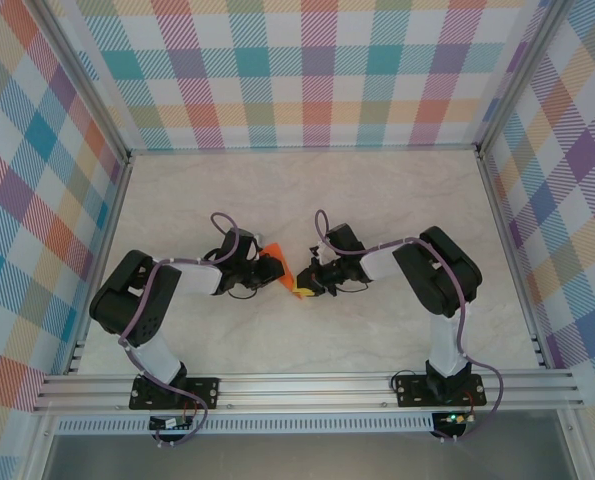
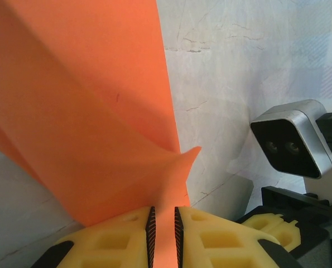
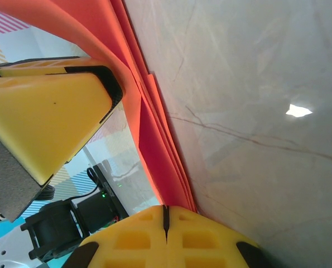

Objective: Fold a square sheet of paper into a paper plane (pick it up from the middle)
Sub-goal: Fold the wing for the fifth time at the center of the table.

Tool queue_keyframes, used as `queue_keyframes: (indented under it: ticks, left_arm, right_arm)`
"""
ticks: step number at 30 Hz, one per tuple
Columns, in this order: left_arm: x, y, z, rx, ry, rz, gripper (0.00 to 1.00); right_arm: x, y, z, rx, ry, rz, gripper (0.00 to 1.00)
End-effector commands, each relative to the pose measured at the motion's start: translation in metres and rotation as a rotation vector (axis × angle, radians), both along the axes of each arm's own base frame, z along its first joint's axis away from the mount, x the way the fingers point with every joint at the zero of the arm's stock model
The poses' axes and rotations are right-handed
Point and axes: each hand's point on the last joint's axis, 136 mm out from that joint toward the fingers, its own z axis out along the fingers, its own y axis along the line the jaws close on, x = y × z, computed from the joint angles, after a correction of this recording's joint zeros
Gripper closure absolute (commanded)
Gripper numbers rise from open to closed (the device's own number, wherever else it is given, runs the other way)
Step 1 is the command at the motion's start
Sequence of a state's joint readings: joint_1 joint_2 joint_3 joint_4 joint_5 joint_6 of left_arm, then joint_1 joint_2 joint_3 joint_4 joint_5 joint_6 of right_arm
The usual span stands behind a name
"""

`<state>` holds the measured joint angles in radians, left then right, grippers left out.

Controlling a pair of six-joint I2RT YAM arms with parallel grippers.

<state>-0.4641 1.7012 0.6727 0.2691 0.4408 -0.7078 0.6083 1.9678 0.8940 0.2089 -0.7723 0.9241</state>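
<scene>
Where the two arms meet over the middle of the pale marbled table point(image 1: 377, 200), the orange sheet point(image 1: 280, 266) sits between the grippers, partly folded and raised off the surface. Left gripper point(image 2: 163, 215): yellow fingers part open around the sheet, a flap of the paper showing in the gap between the black ribbed pads point(image 2: 150, 229) and running up from them. Past the gap the sheet spreads up and left as a broad creased plane with one straight edge over the table. A small pointed corner juts out to the right just above the fingertips. From the left wrist, the right arm's grey wrist camera point(image 2: 293, 139) is near, off to the right, with part of a yellow finger below it. Right gripper point(image 3: 166, 215): fingers pressed together, seam between them tight with no gap. Several stacked folded edges of the sheet run down to those fingertips and touch them; cannot tell whether a layer is caught in the seam. From the right wrist, one yellow finger point(image 3: 43, 111) of the left gripper lies against the sheet's far side. Plaid walls point(image 1: 307, 70) ring the table on three sides.
</scene>
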Motion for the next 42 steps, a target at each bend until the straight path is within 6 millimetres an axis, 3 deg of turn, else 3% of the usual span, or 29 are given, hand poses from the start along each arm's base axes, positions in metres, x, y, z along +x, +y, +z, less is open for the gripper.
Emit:
queue_keyframes:
  ticks: [1, 18, 28, 42]
  left_arm:
    - [0.004, -0.002, -0.004, 0.027, -0.017, -0.018, 0.8]
    - [0.007, -0.012, 0.017, -0.044, -0.12, -0.065, 0.74]
    - [0.006, -0.009, -0.016, 0.045, 0.001, -0.045, 0.8]
    - [0.001, 0.001, -0.036, 0.191, 0.113, -0.01, 0.84]
  right_arm:
    - [-0.008, -0.017, -0.041, -0.128, 0.102, -0.044, 0.96]
    - [-0.007, -0.024, -0.048, -0.139, 0.135, -0.081, 0.97]
    - [-0.009, -0.024, -0.047, -0.136, 0.131, -0.063, 0.96]
    - [-0.016, -0.026, -0.02, -0.117, 0.068, 0.016, 0.89]
